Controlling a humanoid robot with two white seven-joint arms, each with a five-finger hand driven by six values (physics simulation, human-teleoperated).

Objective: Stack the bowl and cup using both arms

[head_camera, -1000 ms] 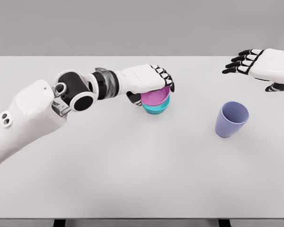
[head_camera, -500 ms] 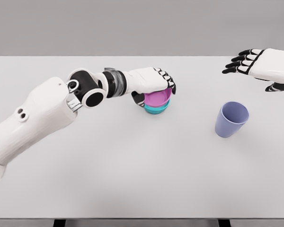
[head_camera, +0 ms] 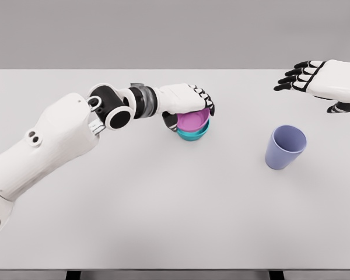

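- The left hand (head_camera: 186, 100), white with black fingers, lies over the far rim of a glossy magenta-pink plastic bowl (head_camera: 192, 121); its fingers (head_camera: 205, 98) curl down over the bowl's back edge and its thumb shows at the near left side, so the hand is clasped on the bowl.
- The pink bowl sits nested inside a teal plastic bowl (head_camera: 192, 135), slightly tilted, with only the teal bowl's lower wall and rim showing beneath it.
- The two bowls stand on the plain white rectangular table (head_camera: 175, 210), a little right of the middle and toward the far side.
- The left arm (head_camera: 52, 146) comes in from the lower left edge, its bulky white forearm leading through a black and grey wrist joint to the hand.
- The right hand (head_camera: 321, 81) hovers above the table's far right corner, palm turned downward, its black fingers spread and stretched toward the left, holding nothing.
- A lavender-blue plastic cup (head_camera: 285, 147), tapered and open at the top, stands upright on the table at the right, nearer the camera than the right hand and clear of it.
- The cup is well apart from the stacked bowls, with bare tabletop between them.
- Behind the table is a flat grey backdrop (head_camera: 163, 29).
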